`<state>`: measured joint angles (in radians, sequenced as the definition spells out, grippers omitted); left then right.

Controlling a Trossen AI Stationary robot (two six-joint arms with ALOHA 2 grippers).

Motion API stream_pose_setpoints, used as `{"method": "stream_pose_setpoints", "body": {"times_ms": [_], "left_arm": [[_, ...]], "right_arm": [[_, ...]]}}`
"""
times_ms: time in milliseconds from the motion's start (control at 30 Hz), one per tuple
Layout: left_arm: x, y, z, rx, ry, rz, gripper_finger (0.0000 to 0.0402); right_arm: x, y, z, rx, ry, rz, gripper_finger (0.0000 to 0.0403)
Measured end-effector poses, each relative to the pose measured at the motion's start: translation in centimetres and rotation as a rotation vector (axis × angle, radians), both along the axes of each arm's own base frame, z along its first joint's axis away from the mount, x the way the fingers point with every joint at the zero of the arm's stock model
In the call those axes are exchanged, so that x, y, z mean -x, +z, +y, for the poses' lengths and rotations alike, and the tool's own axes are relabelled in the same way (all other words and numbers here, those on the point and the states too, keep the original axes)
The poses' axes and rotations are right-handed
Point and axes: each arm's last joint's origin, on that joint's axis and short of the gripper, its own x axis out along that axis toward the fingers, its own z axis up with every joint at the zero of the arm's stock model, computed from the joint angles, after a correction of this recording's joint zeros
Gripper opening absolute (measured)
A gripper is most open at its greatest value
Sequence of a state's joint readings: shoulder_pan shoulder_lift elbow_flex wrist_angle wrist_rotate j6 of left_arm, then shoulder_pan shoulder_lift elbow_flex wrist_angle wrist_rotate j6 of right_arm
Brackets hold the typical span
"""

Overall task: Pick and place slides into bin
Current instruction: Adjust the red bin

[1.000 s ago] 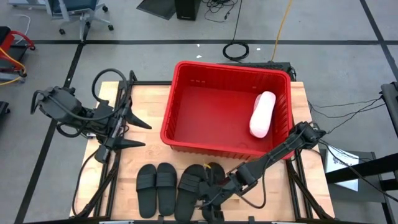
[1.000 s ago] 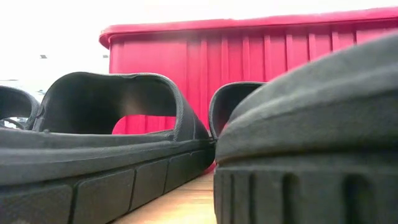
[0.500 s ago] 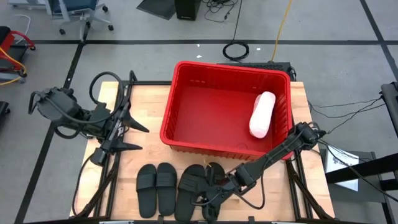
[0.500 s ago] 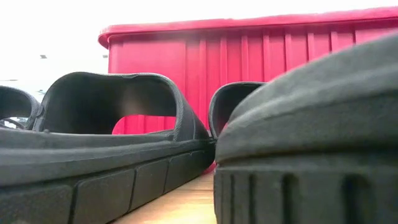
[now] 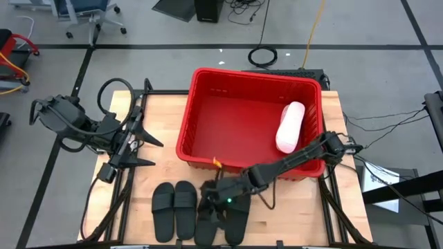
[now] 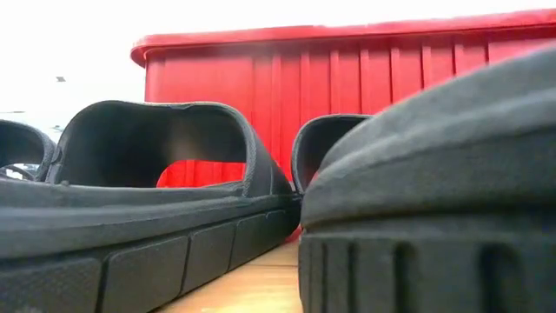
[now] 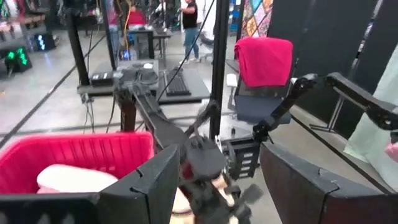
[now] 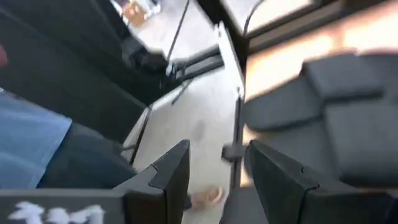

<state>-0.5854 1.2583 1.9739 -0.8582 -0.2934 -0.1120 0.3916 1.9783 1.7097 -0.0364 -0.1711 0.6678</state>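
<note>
The red bin (image 5: 185, 117) stands at the table's far middle, with one pale pink slide (image 5: 291, 126) leaning on its right wall. Several black slides lie soles down along the near edge: one pair (image 5: 174, 209) at the left and another pair (image 5: 239, 216) beside it. My right gripper (image 5: 211, 200) hovers over that second pair, pointing toward the table's left. It is open, with nothing between its fingers (image 8: 217, 180). My left gripper (image 5: 158, 153) waits open, raised over the table's left part. The low view shows the black slides (image 6: 130, 217) close up before the bin (image 6: 347, 78).
My right arm (image 5: 291, 162) reaches along the bin's near wall and over its near right corner. Bare wood (image 5: 149, 183) lies left of the bin and between it and the slides. In the left wrist view, the bin (image 7: 74, 155) holds the pink slide (image 7: 74, 179).
My right gripper has swung toward the table's left, over the right pair of black slides, and has tipped up toward level while staying open. The bin's near left corner has shifted a little to the left.
</note>
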Motion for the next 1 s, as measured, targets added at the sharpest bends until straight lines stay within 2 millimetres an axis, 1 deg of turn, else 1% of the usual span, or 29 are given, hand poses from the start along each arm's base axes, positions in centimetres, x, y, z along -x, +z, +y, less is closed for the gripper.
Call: {"method": "stream_pose_setpoints", "body": {"times_ms": [133,233,300,400,500,567,667,733,800,933,1000], "left_arm": [[0.3,-1.0,0.6,-0.015,0.098,0.106,0.0225],[0.4,-2.7,1.3,-0.088,0.205,0.248,0.0225],[0.2,-3.7,1.7,-0.122,0.261,0.341,0.0225],[-0.8,-5.0,2.2,-0.169,0.31,0.419,0.0225],[-2.2,-6.5,2.5,-0.189,0.293,0.473,0.0225],[-3.2,-7.9,2.9,-0.207,0.28,0.521,0.0225],[-4.8,-10.4,3.8,-0.24,0.283,0.608,0.0225],[-5.8,-12.1,4.6,-0.251,0.266,0.661,0.0225],[-6.6,-13.7,5.5,-0.245,0.239,0.705,0.0225],[-7.7,-16.3,7.6,-0.206,0.201,0.765,0.0225],[-8.0,-17.0,8.6,-0.191,0.208,0.78,0.0225]], "right_arm": [[0.8,3.0,-1.1,0.031,-0.097,-0.111,0.0157],[2.2,5.5,-1.3,0.081,-0.155,-0.192,0.0157],[3.4,7.5,-1.6,0.109,-0.214,-0.251,0.0157],[5.6,10.8,-2.3,0.133,-0.283,-0.351,0.0157],[7.7,13.5,-3.0,0.159,-0.333,-0.427,0.0157],[9.2,15.0,-3.3,0.18,-0.364,-0.473,0.0157],[11.5,17.2,-3.8,0.215,-0.41,-0.541,0.0157],[12.7,18.2,-4.1,0.235,-0.431,-0.572,0.0157],[13.5,18.8,-4.2,0.249,-0.445,-0.586,0.0157],[13.9,19.2,-4.3,0.26,-0.449,-0.6,0.0157],[13.9,19.2,-4.4,0.264,-0.461,-0.596,0.0157]]}}
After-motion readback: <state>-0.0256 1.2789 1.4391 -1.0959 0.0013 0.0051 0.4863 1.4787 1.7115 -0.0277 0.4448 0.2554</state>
